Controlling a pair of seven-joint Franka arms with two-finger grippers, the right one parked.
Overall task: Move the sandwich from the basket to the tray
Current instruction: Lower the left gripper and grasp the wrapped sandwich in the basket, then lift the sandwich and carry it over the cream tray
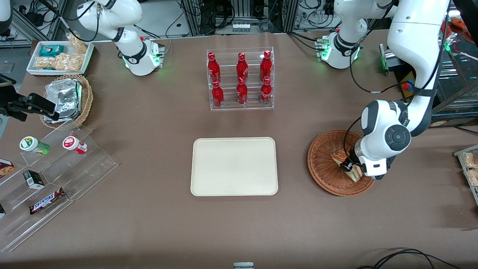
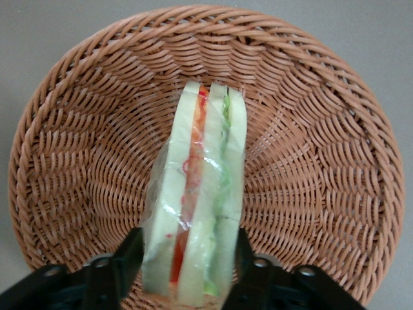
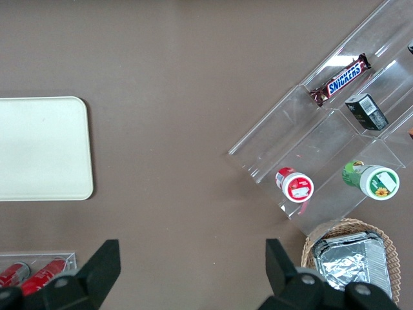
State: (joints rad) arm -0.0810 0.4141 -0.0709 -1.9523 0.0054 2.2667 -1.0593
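The only word that can be read is "SNICKERS". It stands in white letters on a brown candy bar (image 1: 47,201) lying on a clear plastic step shelf (image 1: 56,175), way off from the gripper (image 1: 349,167) and its fingers (image 2: 126,261), toward the parked arm's end of the table. The red bottles (image 1: 241,77) in the clear rack have white writing, but it is too small to read. The two small cups (image 1: 74,145) on the shelf have labels that cannot be read either.
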